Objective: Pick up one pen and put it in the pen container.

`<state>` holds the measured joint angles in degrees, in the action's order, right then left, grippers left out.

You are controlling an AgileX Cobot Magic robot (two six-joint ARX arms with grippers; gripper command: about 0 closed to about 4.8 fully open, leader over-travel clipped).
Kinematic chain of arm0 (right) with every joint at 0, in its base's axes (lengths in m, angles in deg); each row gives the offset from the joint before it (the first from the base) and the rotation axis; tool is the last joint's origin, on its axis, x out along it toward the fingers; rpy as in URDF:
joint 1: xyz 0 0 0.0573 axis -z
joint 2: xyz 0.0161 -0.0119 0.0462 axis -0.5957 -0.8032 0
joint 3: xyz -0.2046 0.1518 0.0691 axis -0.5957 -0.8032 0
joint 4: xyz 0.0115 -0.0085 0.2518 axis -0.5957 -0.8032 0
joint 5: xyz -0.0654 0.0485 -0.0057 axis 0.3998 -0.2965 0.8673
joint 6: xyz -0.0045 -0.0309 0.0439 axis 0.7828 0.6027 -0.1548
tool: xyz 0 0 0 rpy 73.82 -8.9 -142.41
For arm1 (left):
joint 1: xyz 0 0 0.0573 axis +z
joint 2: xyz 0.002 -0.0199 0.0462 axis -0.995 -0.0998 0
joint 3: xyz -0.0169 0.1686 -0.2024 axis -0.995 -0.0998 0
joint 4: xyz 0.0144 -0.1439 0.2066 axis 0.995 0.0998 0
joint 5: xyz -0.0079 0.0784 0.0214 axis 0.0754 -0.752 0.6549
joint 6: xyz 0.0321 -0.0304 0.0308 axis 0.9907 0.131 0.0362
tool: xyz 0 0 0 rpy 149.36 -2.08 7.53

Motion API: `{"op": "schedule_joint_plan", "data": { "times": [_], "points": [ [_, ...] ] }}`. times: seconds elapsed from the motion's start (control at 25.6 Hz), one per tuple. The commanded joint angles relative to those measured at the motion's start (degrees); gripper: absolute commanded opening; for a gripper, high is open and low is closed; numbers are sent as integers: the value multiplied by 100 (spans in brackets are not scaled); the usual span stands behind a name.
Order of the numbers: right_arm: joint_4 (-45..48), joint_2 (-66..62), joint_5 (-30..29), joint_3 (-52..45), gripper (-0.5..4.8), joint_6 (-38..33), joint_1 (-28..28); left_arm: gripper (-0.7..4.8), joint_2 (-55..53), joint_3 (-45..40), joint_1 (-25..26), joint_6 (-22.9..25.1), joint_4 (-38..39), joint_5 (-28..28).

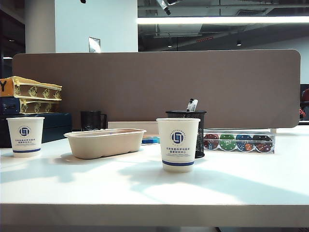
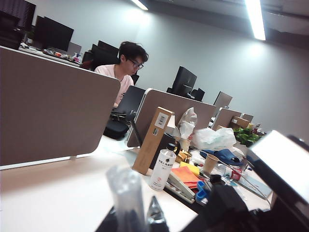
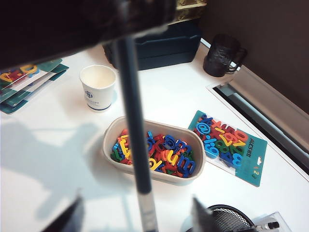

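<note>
Worktop [image 1: 145,188]: white, filling the lower half of the exterior view; a brown partition [image 1: 154,87] standing behind it.
Tray [image 1: 104,145]: beige, oval, left of centre in the exterior view; full of coloured plastic letters in the right wrist view.
Paper cups: centre cup [image 1: 177,145] in front, white with a blue logo; left cup [image 1: 25,135] near the left edge.
Pen container [image 1: 200,130]: black wire mesh with a solid rim, right of centre in the exterior view, just behind the centre cup and partly hidden by it; capped pens [image 1: 192,105] sticking out of its top. Also seen from above [image 3: 227,217] beside the right tool.
Black mug [image 1: 91,121]: behind the tray, by the partition.
Right tool [image 3: 137,215]: above the worktop near the tray, released, its blurred fingers [image 3: 72,215] spread wide apart.
Left tool [image 2: 140,220]: dark, blurred parts only, camera facing out across the office; closed on the pen.
Pen [image 3: 135,121]: long, slim, running straight down between the right tool's fingers and clear of both, above the tray's near rim and not in the pen container; barrel dark higher up, clear-whitish lower down. In the left wrist view [image 2: 126,193] a blurred clear-whitish barrel, upright, rising from among the left tool's dark parts.
</note>
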<state>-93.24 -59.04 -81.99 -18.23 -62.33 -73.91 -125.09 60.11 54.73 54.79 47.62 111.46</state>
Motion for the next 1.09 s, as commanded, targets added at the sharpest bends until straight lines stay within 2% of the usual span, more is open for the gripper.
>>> {"op": "schedule_joint_plan", "data": {
  "times": [0.04, 0.23, 0.62, 0.82, 0.86, 0.94, 1.09],
  "points": [
    [92, 26, 17, 42, 284, -24, -11, -6, 20, 13, -7, 48, -37, -17],
    [92, 31, 428, 42, 284, 0, 37, -6, 20, 13, 94, 229, 31, -103],
    [-184, 101, 470, 42, 284, 0, 531, -6, 17, 13, 887, 675, 328, 35],
    [-219, 181, 468, 44, 283, -2, 704, -6, -4, 13, 1014, 1268, 509, 70],
    [-234, 221, 490, 44, 283, -2, 726, -6, -4, 13, 1014, 1602, 658, 70],
    [-304, 267, 540, 44, 283, 0, 730, -6, -9, 13, 1012, 1910, 844, 70],
    [-509, 295, 603, 44, 283, 22, 730, -6, -90, 15, 1014, 2002, 850, 68]
  ]
}}
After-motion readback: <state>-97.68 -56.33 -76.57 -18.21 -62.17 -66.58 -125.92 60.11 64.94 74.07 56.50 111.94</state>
